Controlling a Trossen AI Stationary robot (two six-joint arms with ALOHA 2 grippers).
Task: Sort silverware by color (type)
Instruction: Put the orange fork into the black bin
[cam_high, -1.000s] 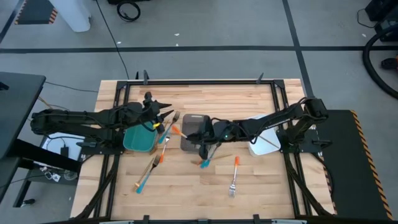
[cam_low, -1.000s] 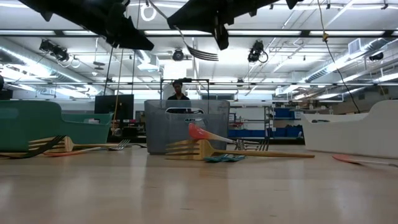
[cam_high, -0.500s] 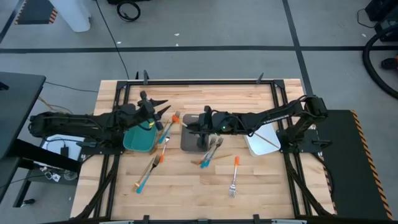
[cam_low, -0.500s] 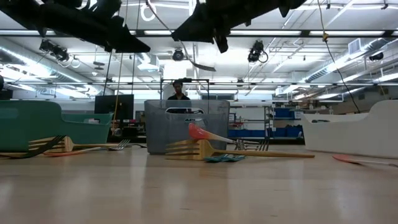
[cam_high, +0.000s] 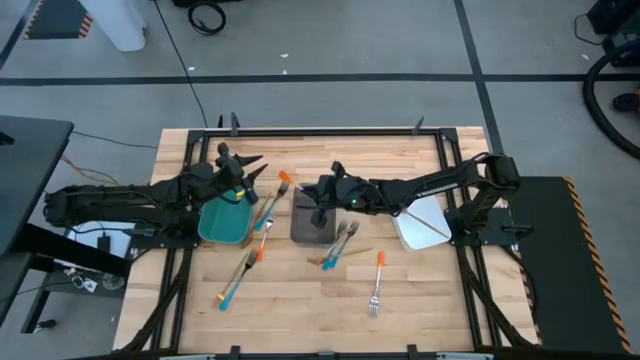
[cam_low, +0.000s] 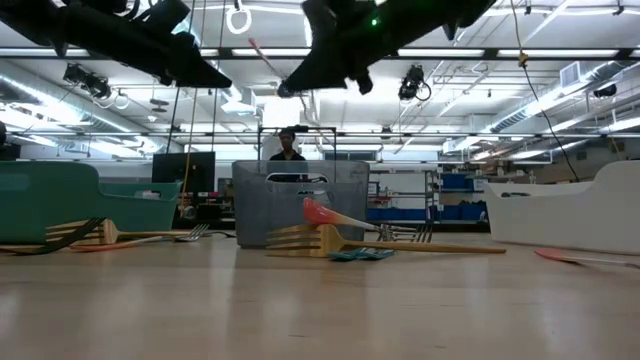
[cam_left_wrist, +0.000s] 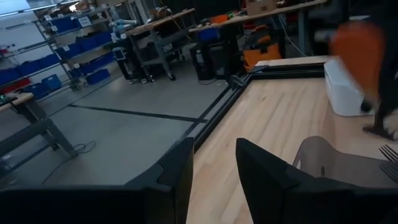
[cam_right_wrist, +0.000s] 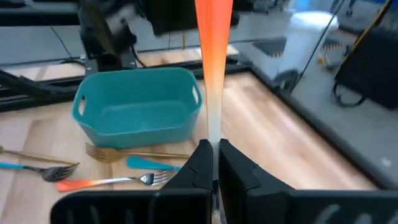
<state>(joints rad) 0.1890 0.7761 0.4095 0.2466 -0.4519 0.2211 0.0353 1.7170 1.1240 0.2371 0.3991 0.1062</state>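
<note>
My right gripper (cam_high: 316, 189) hangs over the grey tray (cam_high: 312, 226), shut on an orange-handled utensil (cam_right_wrist: 214, 56) whose orange handle tip (cam_high: 284, 177) points toward the left arm. My left gripper (cam_high: 247, 171) stands open and holds nothing, above the far rim of the teal tray (cam_high: 224, 222). More silverware lies flat on the wood: forks beside the teal tray (cam_high: 264, 214), a pair near the front left (cam_high: 238, 274), a cluster by the grey tray (cam_high: 340, 246) and an orange-handled fork (cam_high: 378, 280). My right gripper pinches the utensil between its two fingers on the silver stretch (cam_right_wrist: 213, 134) just below the orange handle. The fingers come nearly level from the table's right and lie along the utensil. The handle sticks out ahead of them, lifted clear of table and trays.
A white tray (cam_high: 420, 224) stands at the right, under the right arm. In the right wrist view a gold fork (cam_right_wrist: 127, 153), a blue handle (cam_right_wrist: 18, 165) and an orange-handled fork (cam_right_wrist: 99, 182) lie before the teal tray (cam_right_wrist: 138, 107). A person (cam_low: 288, 146) stands far behind the table.
My right gripper has gone toward the table's far edge, from over the forks by the grey tray to above that tray, rolling as it went. The utensil has moved with it, its orange handle still pointing at the left arm. My left gripper has drawn slightly toward the far edge.
</note>
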